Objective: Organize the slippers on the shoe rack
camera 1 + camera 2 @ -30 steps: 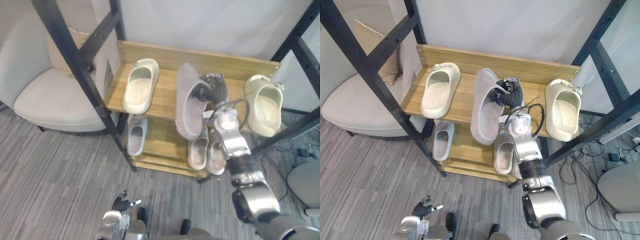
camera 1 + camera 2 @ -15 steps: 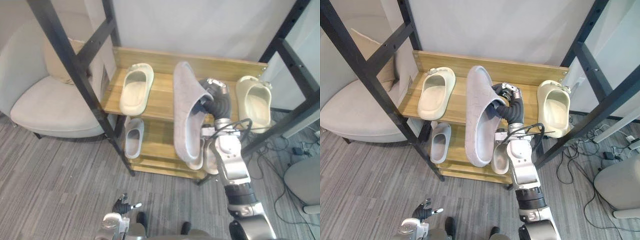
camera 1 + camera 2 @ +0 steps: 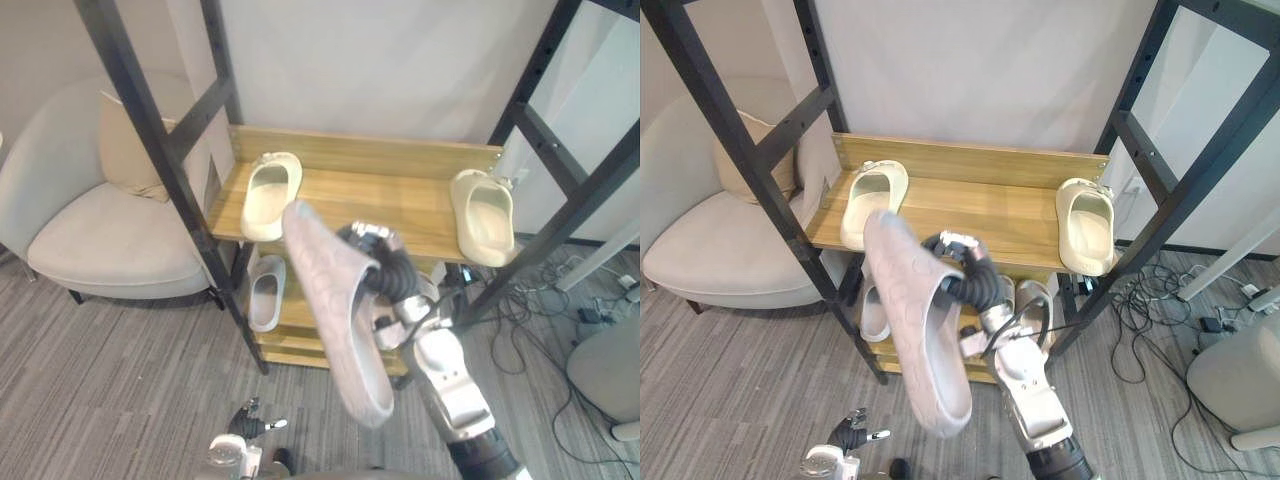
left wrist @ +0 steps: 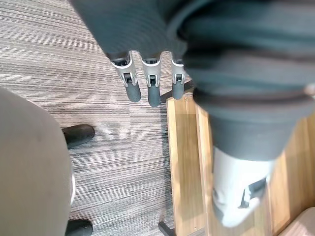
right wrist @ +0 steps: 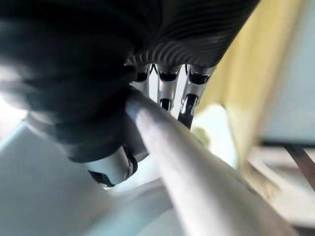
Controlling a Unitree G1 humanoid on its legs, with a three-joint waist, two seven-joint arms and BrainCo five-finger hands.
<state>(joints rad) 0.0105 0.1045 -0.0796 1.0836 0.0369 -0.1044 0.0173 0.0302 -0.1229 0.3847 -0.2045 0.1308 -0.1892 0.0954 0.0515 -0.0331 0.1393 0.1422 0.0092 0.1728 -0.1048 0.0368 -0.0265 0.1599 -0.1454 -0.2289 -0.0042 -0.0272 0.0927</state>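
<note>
top shelf (image 3: 980, 205): left slipper (image 3: 872, 200), right slipper (image 3: 1086, 212) | armchair (image 3: 710, 250): left of rack (image 3: 970, 158)

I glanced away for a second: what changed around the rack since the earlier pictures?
The right hand, still gripping the grey slipper, has drawn it back off the top shelf toward the robot. The left cream slipper and right cream slipper stayed on the top shelf; the left hand stayed low and open.

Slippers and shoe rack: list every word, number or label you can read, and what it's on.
No readable text.
Grey slipper in the right hand: textured sole, no letters.
Left cream slipper, right cream slipper: any marking too small to read.
Shoe rack: bare wood, no label.
</note>
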